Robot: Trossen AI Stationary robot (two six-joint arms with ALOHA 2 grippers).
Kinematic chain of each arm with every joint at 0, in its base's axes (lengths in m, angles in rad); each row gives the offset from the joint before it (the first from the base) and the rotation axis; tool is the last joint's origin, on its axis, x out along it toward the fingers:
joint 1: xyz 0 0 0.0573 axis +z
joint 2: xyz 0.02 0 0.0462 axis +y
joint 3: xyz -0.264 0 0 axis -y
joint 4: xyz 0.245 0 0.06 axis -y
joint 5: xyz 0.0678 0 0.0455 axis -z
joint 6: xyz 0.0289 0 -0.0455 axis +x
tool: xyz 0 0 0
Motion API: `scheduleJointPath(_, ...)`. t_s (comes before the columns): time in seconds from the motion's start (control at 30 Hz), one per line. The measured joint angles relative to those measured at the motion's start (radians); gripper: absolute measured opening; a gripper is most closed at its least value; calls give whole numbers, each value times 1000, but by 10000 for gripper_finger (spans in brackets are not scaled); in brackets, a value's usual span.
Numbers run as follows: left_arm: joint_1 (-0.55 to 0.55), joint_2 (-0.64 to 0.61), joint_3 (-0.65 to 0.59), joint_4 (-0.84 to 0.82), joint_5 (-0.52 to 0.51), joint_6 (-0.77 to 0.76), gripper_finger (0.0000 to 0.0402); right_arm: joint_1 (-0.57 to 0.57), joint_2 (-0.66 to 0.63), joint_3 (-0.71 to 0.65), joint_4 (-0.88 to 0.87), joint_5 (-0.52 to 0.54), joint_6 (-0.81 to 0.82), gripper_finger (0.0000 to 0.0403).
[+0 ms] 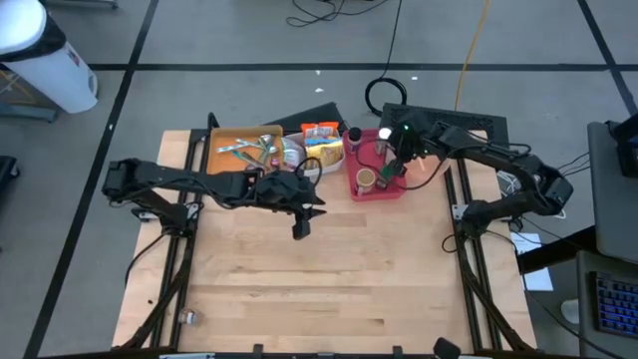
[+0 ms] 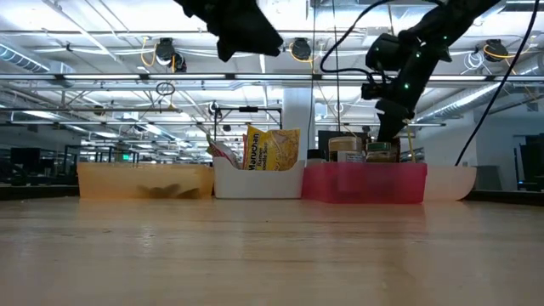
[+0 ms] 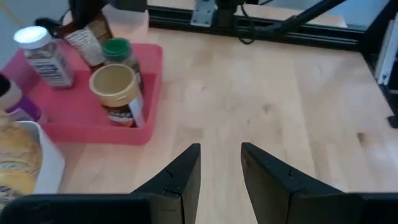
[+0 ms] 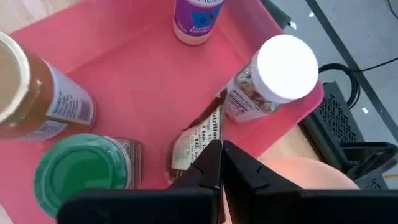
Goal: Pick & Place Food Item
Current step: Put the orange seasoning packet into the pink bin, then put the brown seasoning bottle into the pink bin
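Observation:
A brown food packet (image 4: 198, 140) with a nutrition label sits in my right gripper (image 4: 221, 155), which is shut on it over the red bin (image 1: 377, 178). The bin holds a white-lidded jar (image 4: 273, 74), a green-lidded jar (image 4: 81, 168), a tan-lidded jar (image 3: 115, 93) and a purple bottle (image 4: 196, 18). My left gripper (image 3: 221, 158) hangs open above bare wood near the table's middle (image 1: 302, 227), with nothing between its fingers. My right gripper pinches the packet's upper end (image 4: 208, 146) between its two shut fingers. The fingers come from above, slanting down from the table's right. The packet (image 3: 90, 40) hangs tilted below them between the jars. Whether its lower end rests on the bin's floor I cannot tell.
A white bin (image 1: 321, 150) with a yellow noodle packet (image 2: 272, 149) stands left of the red bin. Farther left is an orange bin (image 1: 244, 150) with small items. Bare wood spreads over the table's near half (image 1: 319, 289). Metal frame rails run along both sides.

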Motion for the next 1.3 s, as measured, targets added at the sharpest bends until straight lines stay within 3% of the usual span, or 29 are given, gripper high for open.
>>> scheduleJointPath(0.57,-51,-21,-2,107,-8,32,124,2,-3,-52,35,-36,1,7)
scheduleJointPath(0.8,-59,-160,-1,38,-62,42,124,2,-74,-53,29,-53,-18,86)
scheduleJointPath(1.03,-109,-344,1,-63,-168,71,124,2,-240,-53,19,-51,-4,179)
scheduleJointPath(1.2,-188,-482,-1,-156,-273,84,124,2,-406,-53,21,-55,30,205)
scheduleJointPath(1.3,-249,-573,-31,-172,-354,103,124,2,-515,-53,21,-119,62,207)
